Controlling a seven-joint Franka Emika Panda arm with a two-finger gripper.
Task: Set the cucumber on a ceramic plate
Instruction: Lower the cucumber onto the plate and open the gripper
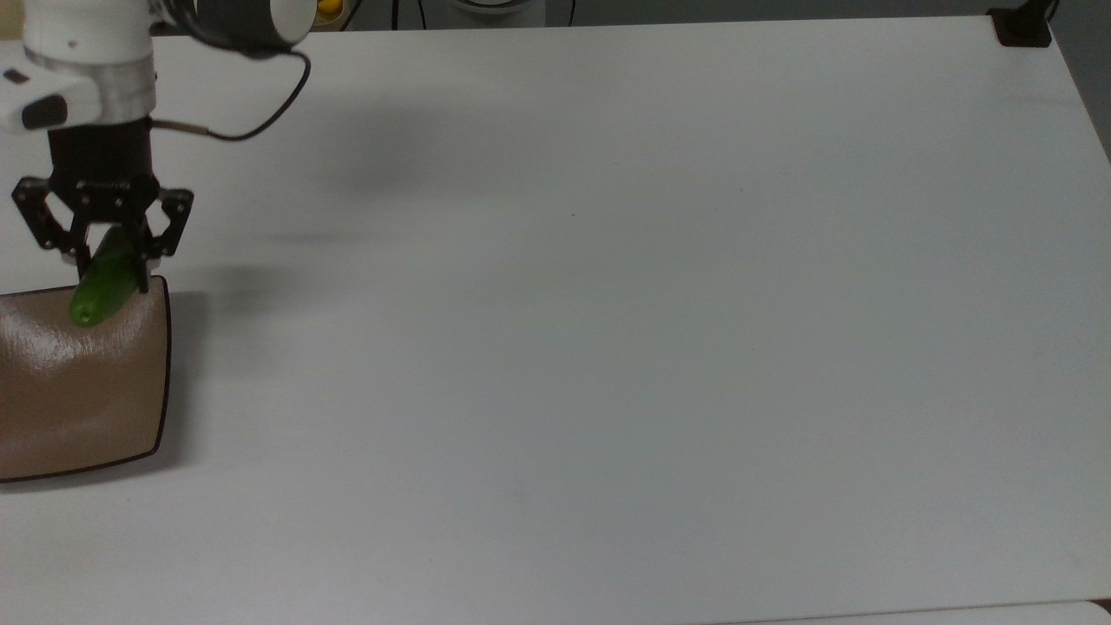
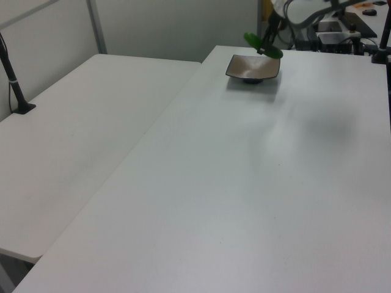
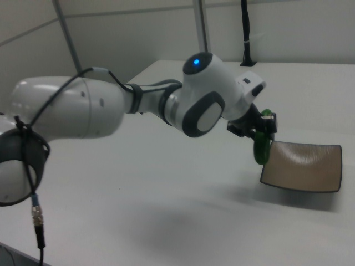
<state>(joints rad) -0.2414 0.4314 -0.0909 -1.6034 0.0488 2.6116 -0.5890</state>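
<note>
My gripper [image 1: 108,265] is shut on the dark green cucumber [image 1: 101,286], which hangs in the air over the top edge of the tan-brown ceramic plate [image 1: 82,391] at the top view's left. In the left view the cucumber [image 2: 263,46] tilts above the plate [image 2: 253,67] at the far end of the table. In the right view the cucumber [image 3: 260,144] points downward in the gripper [image 3: 263,133], just left of the plate [image 3: 304,166].
The white table [image 1: 608,304] stretches wide to the top view's right of the plate. A black post base [image 1: 1022,26] stands at the far right corner. A second white table [image 2: 73,140] adjoins on the left view's left.
</note>
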